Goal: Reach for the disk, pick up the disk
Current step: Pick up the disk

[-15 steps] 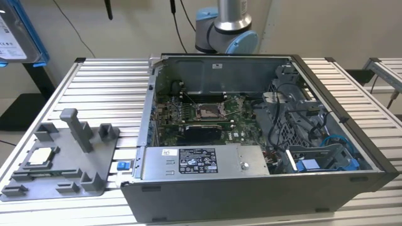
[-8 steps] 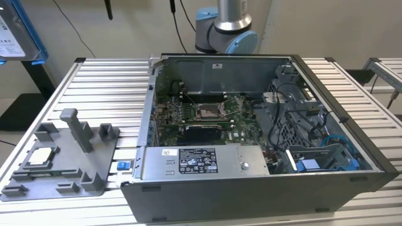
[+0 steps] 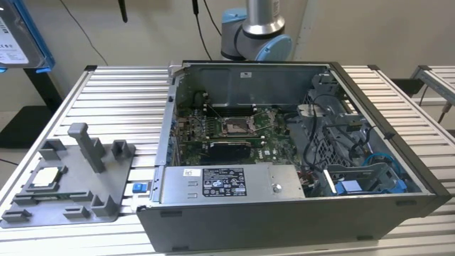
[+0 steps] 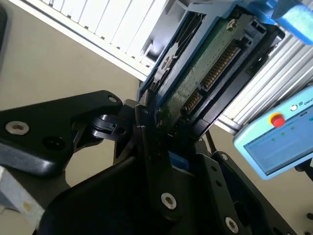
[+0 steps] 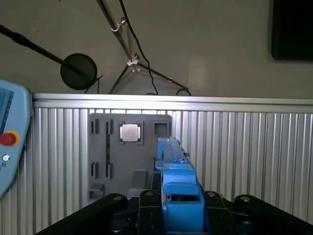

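Observation:
The disk (image 3: 18, 40) is up in the air at the exterior view's far left, high above the slatted table's edge, its white label and bright blue carrier showing. In the second wrist view the disk (image 4: 205, 63) shows its green circuit-board side and connector pins, with my gripper (image 4: 156, 125) shut on its near end between black fingers (image 4: 146, 142). The first wrist view has the disk (image 5: 173, 166) edge-on, and its blue carrier runs from my gripper (image 5: 180, 208) out over the table.
An open computer case (image 3: 419, 176) fills the middle of the slatted table (image 3: 121, 101). A grey fixture tray (image 3: 71, 181) with a small square chip (image 3: 44, 177) lies at the exterior view's left, a blue clip (image 3: 139, 187) beside it. A pendant (image 4: 279, 137) with a red button hangs nearby.

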You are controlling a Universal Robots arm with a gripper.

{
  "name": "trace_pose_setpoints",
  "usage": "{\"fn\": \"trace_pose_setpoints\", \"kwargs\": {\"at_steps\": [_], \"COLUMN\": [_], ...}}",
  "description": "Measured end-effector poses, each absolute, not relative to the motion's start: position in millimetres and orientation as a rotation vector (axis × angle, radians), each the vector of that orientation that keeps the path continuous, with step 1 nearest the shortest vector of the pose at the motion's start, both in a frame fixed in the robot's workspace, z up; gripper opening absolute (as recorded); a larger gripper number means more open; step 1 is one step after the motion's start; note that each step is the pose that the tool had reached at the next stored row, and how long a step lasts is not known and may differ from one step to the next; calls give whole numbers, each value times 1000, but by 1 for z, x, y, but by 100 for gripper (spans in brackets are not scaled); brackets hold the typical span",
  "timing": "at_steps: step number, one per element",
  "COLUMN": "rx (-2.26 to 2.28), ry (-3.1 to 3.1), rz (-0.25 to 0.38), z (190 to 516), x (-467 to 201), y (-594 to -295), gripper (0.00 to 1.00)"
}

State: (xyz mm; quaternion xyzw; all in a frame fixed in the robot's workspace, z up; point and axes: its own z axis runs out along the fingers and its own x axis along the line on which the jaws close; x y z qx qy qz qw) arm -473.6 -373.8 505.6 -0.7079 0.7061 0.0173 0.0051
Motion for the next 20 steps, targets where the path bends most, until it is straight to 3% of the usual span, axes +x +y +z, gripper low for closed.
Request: {"fn": "trace_pose_setpoints", "kwargs": {"at_steps": [20], "rx": [-2220], "ry": [2215], "rz": [62], "z": [506], "x": [-402], "y": [-374], "gripper": [0]}}
